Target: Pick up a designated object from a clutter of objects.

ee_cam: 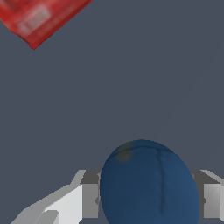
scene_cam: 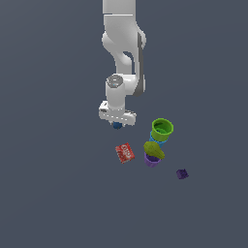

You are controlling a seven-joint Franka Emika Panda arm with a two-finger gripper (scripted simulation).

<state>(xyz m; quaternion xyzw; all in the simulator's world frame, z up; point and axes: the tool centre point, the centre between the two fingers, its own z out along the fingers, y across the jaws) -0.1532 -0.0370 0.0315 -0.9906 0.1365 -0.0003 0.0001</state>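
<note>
Ball [ee_cam: 148, 183]: I read it sitting squarely between the fingers [ee_cam: 83, 199], near the red packet [ee_cam: 39, 17].
Gripper [scene_cam: 117, 125]: jaws flank the ball; whether they touch it, I cannot tell.

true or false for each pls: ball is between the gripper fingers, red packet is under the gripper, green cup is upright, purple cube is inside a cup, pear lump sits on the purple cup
1. The blue ball sits between the fingers of the gripper. True.
2. The red packet lies directly under the gripper. False: it lies apart, off to one side.
3. The green cup stands with its opening up. True.
4. The purple cube is inside a cup. False: it lies alone on the floor.
5. The olive lump rests on the purple cup. True.
</note>
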